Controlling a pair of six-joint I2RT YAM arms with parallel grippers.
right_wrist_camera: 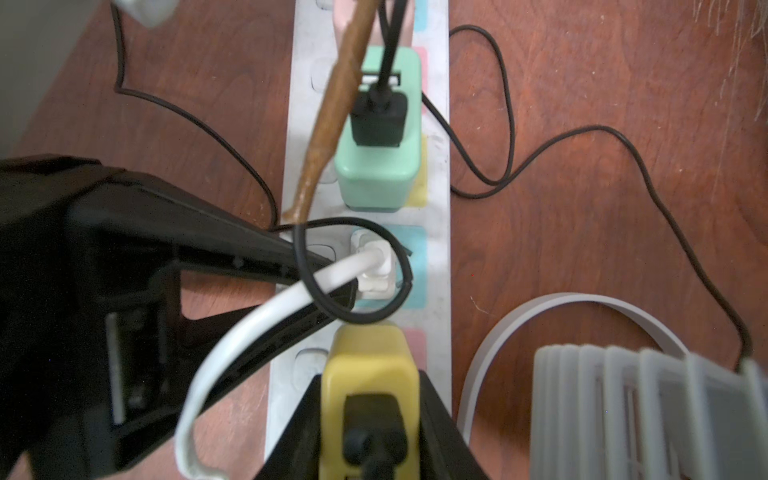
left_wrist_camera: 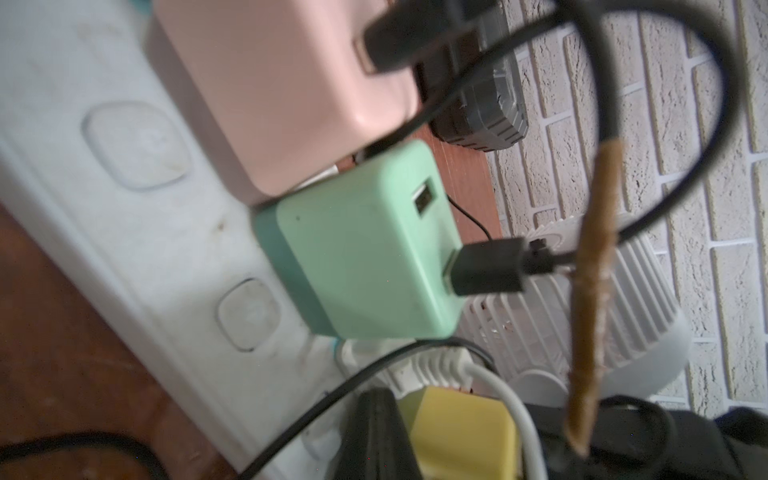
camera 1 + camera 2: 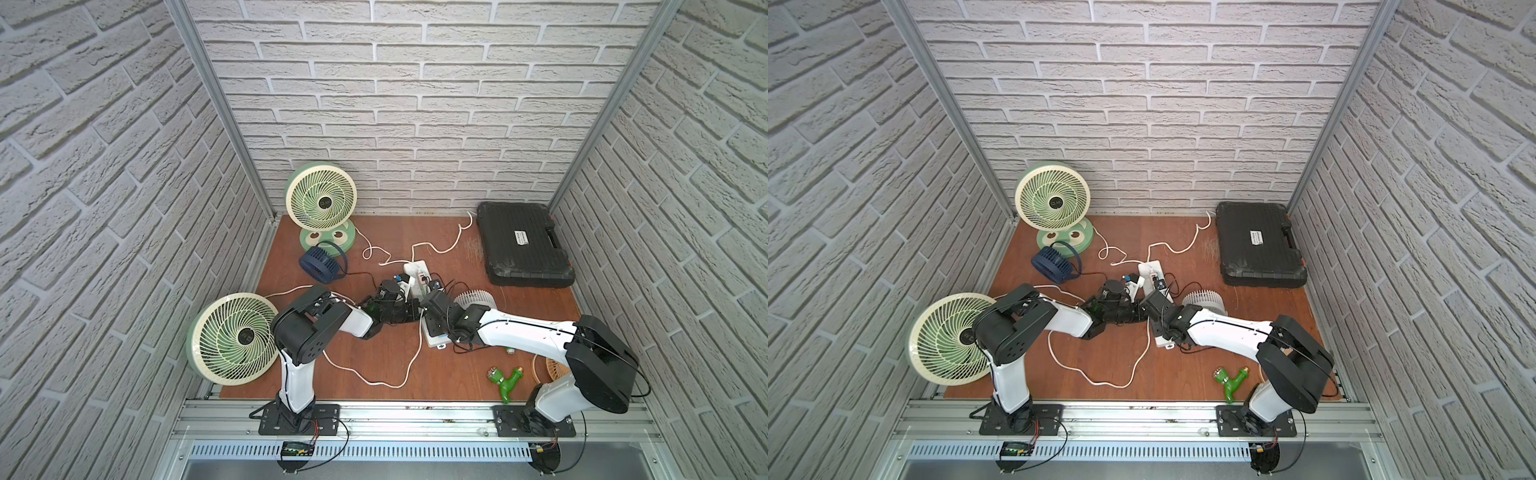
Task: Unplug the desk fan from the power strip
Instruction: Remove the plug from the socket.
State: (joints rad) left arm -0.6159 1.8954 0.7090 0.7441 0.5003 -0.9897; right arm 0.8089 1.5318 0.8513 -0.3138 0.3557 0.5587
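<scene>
The white power strip [image 3: 434, 340] [image 3: 1163, 338] [image 1: 439, 266] lies mid-table on the wooden board, under both wrists. My right gripper [image 1: 370, 395] is shut on a yellow adapter [image 1: 370, 361] [image 2: 461, 432] plugged into the strip, one finger on each side; a black cable leaves the adapter. My left gripper [image 1: 343, 286] [image 2: 376, 399] [image 3: 411, 313] is shut with nothing in it. Its tips rest at the strip beside a white plug [image 1: 376, 270], whose white cord drapes over them. Several fans stand around. I cannot tell which one the yellow adapter's cable leads to.
A mint adapter [image 1: 378, 158] and a pink one [image 2: 270, 83] also sit in the strip. A small white fan [image 3: 473, 301] is to its right. Two green fans [image 3: 322, 201] [image 3: 232, 336], a navy fan [image 3: 318, 259], a black case [image 3: 523, 245] and a green fitting [image 3: 505, 380] ring the board.
</scene>
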